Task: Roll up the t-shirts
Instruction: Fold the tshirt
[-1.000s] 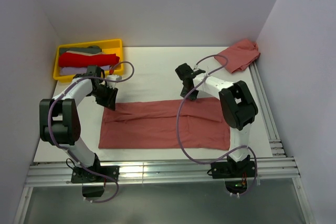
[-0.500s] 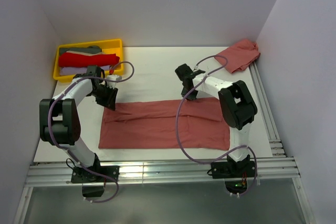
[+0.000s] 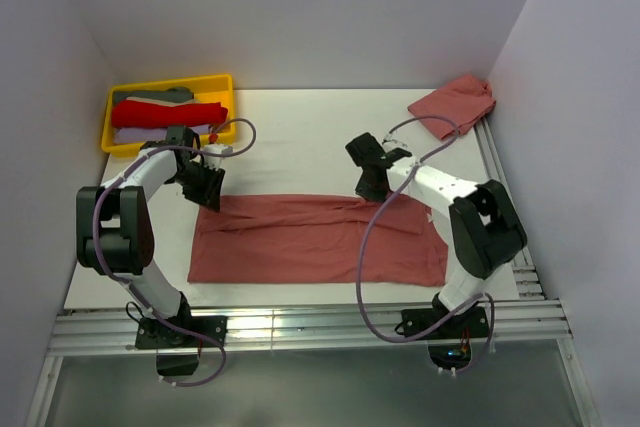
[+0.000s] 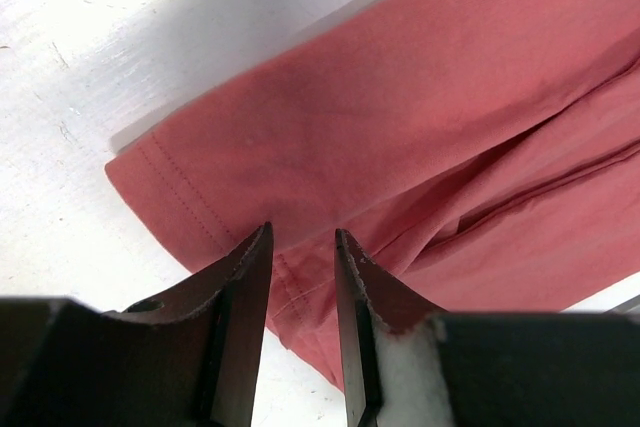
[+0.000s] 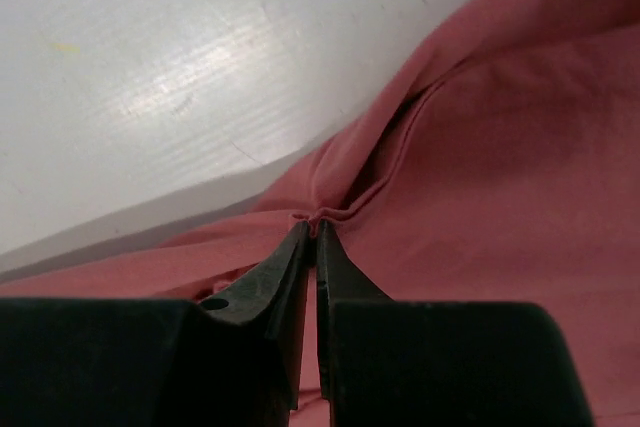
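The salmon-red t-shirt (image 3: 300, 247) lies spread long-ways across the near half of the white bench (image 3: 300, 137), folded into a wide band. There's the right pincer (image 5: 310, 227) at its far edge, right of the middle, fingers pressed together on a small ridge of the cloth. Over at the shirt's far left corner the left pincer (image 4: 302, 232) sits low above the hem, fingers slightly apart, cloth showing through the gap. A second t-shirt (image 3: 452, 105) lies crumpled in the far right corner, and the yellow tray (image 3: 170, 80) of folded clothes sits far left.
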### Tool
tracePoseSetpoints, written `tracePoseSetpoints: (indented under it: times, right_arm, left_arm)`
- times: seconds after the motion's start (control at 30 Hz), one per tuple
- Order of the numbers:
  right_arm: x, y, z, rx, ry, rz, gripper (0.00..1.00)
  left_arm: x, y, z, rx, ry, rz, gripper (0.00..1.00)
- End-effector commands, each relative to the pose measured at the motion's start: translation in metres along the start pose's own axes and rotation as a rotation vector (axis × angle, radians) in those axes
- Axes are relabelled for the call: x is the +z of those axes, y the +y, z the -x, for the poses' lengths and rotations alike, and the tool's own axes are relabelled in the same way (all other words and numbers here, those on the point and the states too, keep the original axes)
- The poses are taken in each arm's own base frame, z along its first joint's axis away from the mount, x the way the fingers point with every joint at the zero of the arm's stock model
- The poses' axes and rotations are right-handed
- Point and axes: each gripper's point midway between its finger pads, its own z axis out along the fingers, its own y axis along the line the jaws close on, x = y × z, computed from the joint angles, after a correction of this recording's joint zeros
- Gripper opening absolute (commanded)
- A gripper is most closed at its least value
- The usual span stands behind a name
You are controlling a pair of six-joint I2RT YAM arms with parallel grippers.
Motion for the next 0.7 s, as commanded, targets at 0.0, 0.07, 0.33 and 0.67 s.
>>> tracePoseSetpoints:
  times: [0.0,0.07,0.33,0.67]
  right_arm:
    - [-0.018,-0.011,-0.001,0.041,-0.042,0.014,0.1]
    - [-0.025,-0.011,-0.004,0.053,-0.049,0.038,0.11]
    - [-0.013,-0.008,-0.005,0.022,-0.042,0.007,0.2]
    - [-0.018,-0.016,-0.011,0.039,-0.037,0.007,0.07]
  left_arm:
    - [-0.003,0.001,0.004,0.023,-0.01,0.002,0.36]
    - [-0.002,0.002,0.004,0.026,-0.01,0.002,0.37]
    - [0.0,0.001,0.002,0.032,-0.006,-0.004,0.36]
    - [0.0,0.0,-0.002,0.044,0.003,-0.008,0.36]
